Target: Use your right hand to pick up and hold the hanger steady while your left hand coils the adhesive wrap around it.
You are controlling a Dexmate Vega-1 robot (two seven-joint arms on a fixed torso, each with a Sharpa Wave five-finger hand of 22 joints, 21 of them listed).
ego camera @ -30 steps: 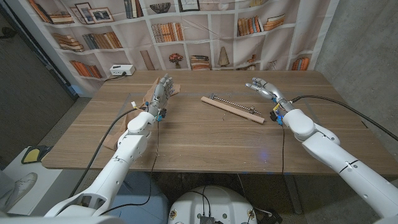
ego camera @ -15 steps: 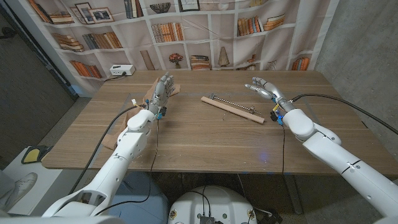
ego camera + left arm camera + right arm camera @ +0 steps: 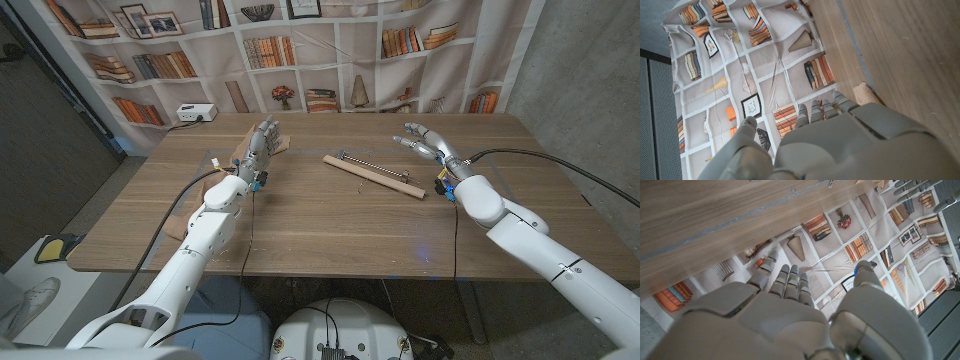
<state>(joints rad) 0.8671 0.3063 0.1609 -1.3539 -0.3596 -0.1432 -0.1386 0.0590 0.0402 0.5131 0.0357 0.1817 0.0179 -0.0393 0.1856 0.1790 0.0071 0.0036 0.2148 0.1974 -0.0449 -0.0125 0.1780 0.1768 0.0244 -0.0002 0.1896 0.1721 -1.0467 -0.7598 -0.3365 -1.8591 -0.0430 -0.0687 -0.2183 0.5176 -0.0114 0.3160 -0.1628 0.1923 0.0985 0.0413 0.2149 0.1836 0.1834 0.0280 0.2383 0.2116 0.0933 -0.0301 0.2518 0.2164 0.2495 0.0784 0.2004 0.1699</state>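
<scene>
Wooden hanger lies mid-table, unheld. Right robot hand, fingers spread and empty, hovers just beside its end, ready to grasp; left robot hand waits, spread, well apart.

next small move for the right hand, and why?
Probably swing the right hand toward the robot's left and lower it over the hanger. That hand is open, holds nothing and sits apart from the hanger, which lies untouched on the table. The left hand can wait.
</scene>
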